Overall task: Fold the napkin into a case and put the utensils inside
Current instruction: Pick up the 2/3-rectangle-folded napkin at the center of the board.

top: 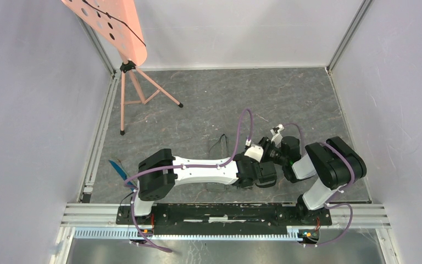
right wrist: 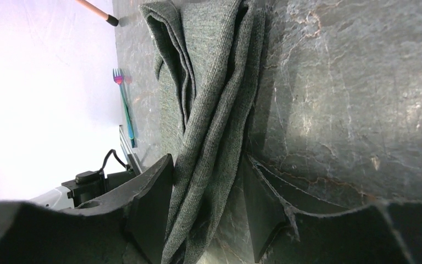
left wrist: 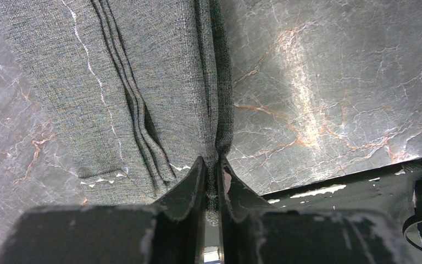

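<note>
Left gripper point(left wrist: 211, 165): jaws nearly closed, pinching a thin folded edge of the napkin point(left wrist: 143, 82) that stands up between the tips.
Right gripper point(right wrist: 207, 162): jaws set fairly wide, one on each side of a bunched fold of the cloth. The cloth fills the gap, but I cannot tell whether they press it.
Napkin: lies on the worktop point(top: 286, 99) near the middle, just beyond the arms' bases. From above it is mostly hidden under both wrists, with only a dark strip point(top: 221, 146) showing.
Napkin shape: the left wrist view shows it flat, with several lengthwise creases and a stitched hem at its near corner. The right wrist view point(right wrist: 214, 82) shows it gathered into long, loose, overlapping folds running away from the jaws.
Arms: the left arm reaches right across the near edge, the right arm bends back towards the left, and their wrists meet over the cloth.
Fork point(right wrist: 123, 104): blue-green handle, pinkish tines, lying on the worktop by the left wall point(top: 118, 169), well apart from the napkin.
Stand point(top: 132, 33): pink, on a tripod, in the far left corner.
</note>
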Robot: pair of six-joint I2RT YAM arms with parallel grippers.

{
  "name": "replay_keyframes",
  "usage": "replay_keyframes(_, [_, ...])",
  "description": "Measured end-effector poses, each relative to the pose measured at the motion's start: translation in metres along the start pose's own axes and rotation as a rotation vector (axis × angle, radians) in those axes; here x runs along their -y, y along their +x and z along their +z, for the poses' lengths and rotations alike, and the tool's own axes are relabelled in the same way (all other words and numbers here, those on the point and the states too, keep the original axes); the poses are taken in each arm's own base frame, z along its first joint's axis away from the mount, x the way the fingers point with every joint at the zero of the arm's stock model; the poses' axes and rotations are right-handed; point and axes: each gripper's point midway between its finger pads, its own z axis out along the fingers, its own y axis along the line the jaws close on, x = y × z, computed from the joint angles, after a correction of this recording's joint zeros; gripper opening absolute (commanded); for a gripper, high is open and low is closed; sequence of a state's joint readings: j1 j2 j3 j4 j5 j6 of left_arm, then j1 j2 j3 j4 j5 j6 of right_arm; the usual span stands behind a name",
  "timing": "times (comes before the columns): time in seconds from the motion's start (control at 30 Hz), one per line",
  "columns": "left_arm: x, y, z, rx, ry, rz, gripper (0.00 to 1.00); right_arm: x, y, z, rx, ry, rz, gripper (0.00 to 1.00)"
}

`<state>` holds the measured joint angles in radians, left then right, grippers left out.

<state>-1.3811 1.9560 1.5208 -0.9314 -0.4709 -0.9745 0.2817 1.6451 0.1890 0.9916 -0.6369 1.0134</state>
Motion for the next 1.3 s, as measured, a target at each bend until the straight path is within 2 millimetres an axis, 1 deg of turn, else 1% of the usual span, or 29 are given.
replay_keyframes(0.2, [0.000,0.000,0.000,0.000,0.000,0.000,0.06,0.000,-0.003,0.004,0.002,-0.002,0.009,0.49])
replay_keyframes(0.4, [0.001,0.000,0.000,0.001,0.003,-0.001,0.06,-0.002,-0.006,0.006,0.010,-0.013,0.005,0.41])
replay_keyframes(0.47, [0.001,-0.001,0.000,0.002,0.005,-0.002,0.06,-0.002,-0.007,0.006,0.012,-0.016,0.004,0.36])
replay_keyframes(0.53, [0.002,0.000,0.001,0.004,0.009,-0.004,0.06,-0.002,-0.007,0.007,0.012,-0.016,0.004,0.27])
replay_keyframes(0.57, [0.002,0.000,0.001,0.005,0.012,-0.005,0.08,-0.001,-0.007,0.007,0.012,-0.016,0.005,0.20])
replay_keyframes(0.6, [0.003,0.000,0.002,0.004,0.015,-0.006,0.11,-0.001,-0.007,0.008,0.013,-0.017,0.005,0.11])
replay_keyframes(0.63, [0.003,0.001,0.002,0.004,0.018,-0.007,0.17,0.000,-0.007,0.008,0.012,-0.018,0.003,0.03])
replay_keyframes(0.7, [0.005,0.001,0.002,0.005,0.030,-0.012,0.36,0.000,-0.007,0.009,0.013,-0.021,0.002,0.00])
replay_keyframes(0.77, [0.008,0.002,0.001,0.006,0.064,-0.015,0.60,0.000,-0.007,0.010,0.013,-0.025,-0.003,0.01])
replay_keyframes(0.8, [0.007,0.003,-0.001,0.008,0.081,-0.010,0.66,0.000,-0.008,0.010,0.011,-0.026,-0.009,0.01])
replay_keyframes(0.83, [0.007,0.004,-0.004,0.012,0.106,-0.015,0.70,-0.001,-0.008,0.011,0.009,-0.029,-0.016,0.00])
replay_keyframes(0.87, [0.004,0.004,-0.009,0.016,0.130,-0.019,0.72,-0.002,-0.009,0.012,0.005,-0.035,-0.025,0.00])
replay_keyframes(0.97, [-0.005,-0.003,-0.026,0.039,0.213,-0.067,0.72,-0.005,-0.013,0.016,-0.007,-0.050,-0.056,0.00])
replay_keyframes(1.03, [-0.017,-0.013,-0.038,0.070,0.288,-0.134,0.64,-0.006,-0.016,0.020,-0.020,-0.053,-0.081,0.00])
replay_keyframes(1.1, [-0.034,-0.025,-0.043,0.112,0.346,-0.216,0.52,-0.007,-0.019,0.025,-0.039,-0.052,-0.113,0.01])
replay_keyframes(1.13, [-0.048,-0.032,-0.041,0.140,0.375,-0.269,0.46,-0.007,-0.021,0.027,-0.049,-0.048,-0.131,0.01])
replay_keyframes(1.2, [-0.071,-0.040,-0.032,0.183,0.401,-0.361,0.41,-0.005,-0.025,0.031,-0.067,-0.031,-0.162,0.00])
replay_keyframes(1.3, [-0.101,-0.041,-0.005,0.212,0.409,-0.476,0.33,0.000,-0.027,0.034,-0.094,0.004,-0.193,0.00])
